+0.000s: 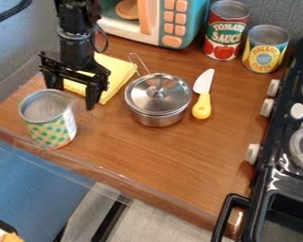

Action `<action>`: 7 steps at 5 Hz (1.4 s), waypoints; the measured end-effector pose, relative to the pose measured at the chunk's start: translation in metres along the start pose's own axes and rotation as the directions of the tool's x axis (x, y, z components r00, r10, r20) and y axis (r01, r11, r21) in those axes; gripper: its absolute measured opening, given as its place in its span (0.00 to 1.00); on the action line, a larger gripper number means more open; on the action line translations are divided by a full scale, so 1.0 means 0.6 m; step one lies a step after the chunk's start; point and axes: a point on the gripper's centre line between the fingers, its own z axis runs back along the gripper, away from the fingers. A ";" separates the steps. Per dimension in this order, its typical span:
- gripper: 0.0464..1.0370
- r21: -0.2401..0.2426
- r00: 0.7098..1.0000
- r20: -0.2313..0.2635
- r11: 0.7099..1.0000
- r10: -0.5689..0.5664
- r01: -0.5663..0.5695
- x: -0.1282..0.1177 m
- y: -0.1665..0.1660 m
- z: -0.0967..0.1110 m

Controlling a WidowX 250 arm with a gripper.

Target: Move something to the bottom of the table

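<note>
Cans, three: one green-patterned can [51,126] at the near left edge of the worktop [154,156], one red can [227,30] and one yellow-and-blue can [265,49] side by side at the back. One end effector, mine [72,97], open, two fingers spread, just behind the green-patterned can; can't tell if touching. One yellow cloth [116,71] partly behind my fingers. One lidded pot [158,101] mid-worktop, one yellow-handled knife [202,101] beside it, one toy microwave [171,23], one stove [277,160] right.
</note>
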 end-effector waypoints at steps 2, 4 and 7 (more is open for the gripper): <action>0.96 -0.063 0.994 0.068 0.994 0.091 -0.086 0.004 0.055 0.041; 0.96 -0.086 0.990 0.099 0.992 0.104 -0.096 0.028 0.150 0.022; 0.96 -0.117 0.976 0.099 0.971 -0.196 0.207 0.022 0.190 -0.031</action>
